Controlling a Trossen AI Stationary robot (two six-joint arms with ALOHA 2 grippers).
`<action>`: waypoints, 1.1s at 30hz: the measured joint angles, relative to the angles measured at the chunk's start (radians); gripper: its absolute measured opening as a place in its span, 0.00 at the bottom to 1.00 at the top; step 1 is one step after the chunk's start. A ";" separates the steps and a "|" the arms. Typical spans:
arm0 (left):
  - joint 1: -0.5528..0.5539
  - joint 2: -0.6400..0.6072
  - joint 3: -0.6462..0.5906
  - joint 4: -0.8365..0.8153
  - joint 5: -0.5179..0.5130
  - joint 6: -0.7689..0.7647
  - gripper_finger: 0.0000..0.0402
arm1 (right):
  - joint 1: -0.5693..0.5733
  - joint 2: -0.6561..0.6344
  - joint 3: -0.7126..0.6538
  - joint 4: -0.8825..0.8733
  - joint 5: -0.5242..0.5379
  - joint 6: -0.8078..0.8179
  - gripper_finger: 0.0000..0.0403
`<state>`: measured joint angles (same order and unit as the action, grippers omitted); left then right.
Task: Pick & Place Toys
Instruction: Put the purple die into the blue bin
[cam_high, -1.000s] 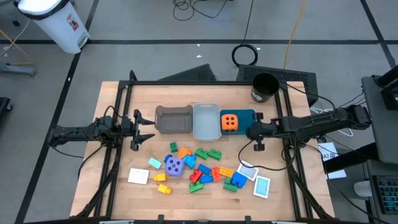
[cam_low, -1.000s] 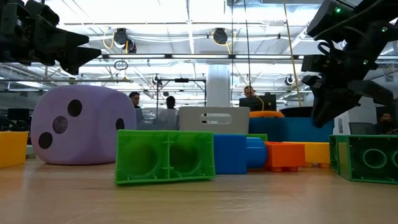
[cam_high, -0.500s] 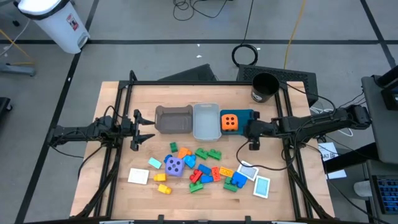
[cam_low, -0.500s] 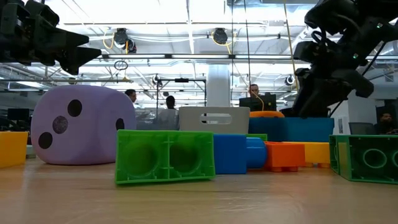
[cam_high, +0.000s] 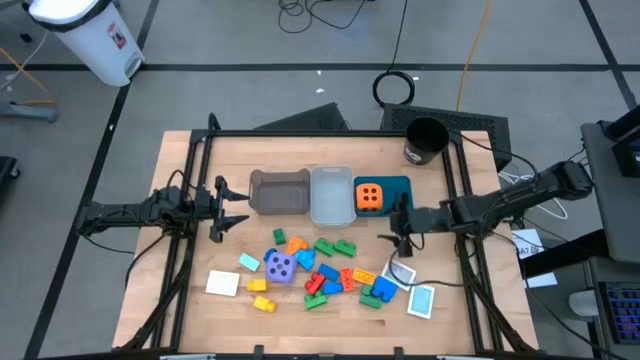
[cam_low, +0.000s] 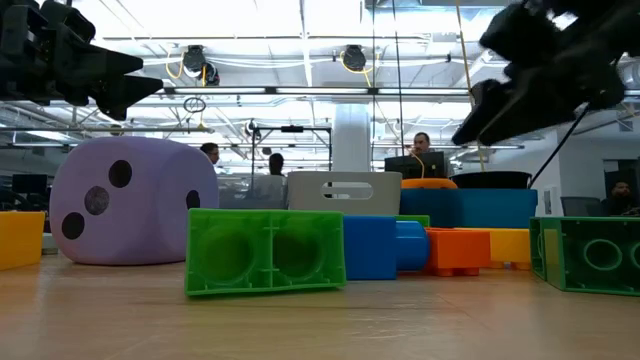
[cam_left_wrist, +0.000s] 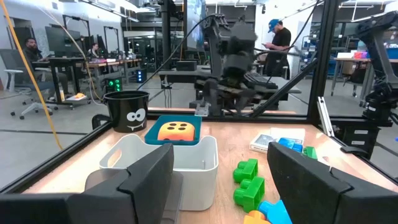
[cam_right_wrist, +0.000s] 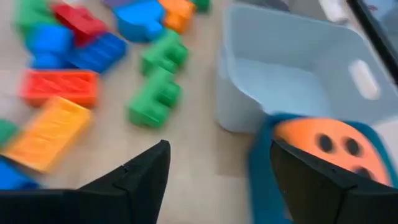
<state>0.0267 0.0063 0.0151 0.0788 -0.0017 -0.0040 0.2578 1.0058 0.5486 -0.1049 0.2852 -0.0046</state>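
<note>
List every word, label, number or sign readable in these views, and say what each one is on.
No readable words or numbers anywhere.
Black cup: a printed cartoon face with two white eyes and a mouth, no letters.
Orange cube: black dots only.
Purple cube: black dots only.
White cards: blue print, too small to read.
White bin on the floor: a dark label, too small to read.

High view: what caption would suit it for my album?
Orange dotted cube sits in teal bin; open right gripper hovers beside.

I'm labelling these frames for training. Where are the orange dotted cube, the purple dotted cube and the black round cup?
Orange dotted cube (cam_high: 369, 196): high view, its top face.
Purple dotted cube (cam_high: 281, 266): high view, its top face.
Black round cup (cam_high: 426, 138): high view, its open mouth.
</note>
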 joint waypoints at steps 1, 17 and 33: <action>0.000 0.000 0.000 0.000 0.000 0.000 0.67 | 0.035 0.001 0.000 0.011 0.002 0.024 0.67; 0.000 0.000 0.000 0.000 0.000 0.000 0.67 | 0.485 0.273 0.361 -0.183 0.200 0.308 0.67; 0.000 0.000 0.000 0.000 0.000 0.000 0.67 | 0.438 0.390 0.478 -0.095 0.159 0.138 0.82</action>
<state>0.0267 0.0063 0.0151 0.0792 -0.0018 -0.0040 0.6956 1.3955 1.0268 -0.1994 0.4438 0.1338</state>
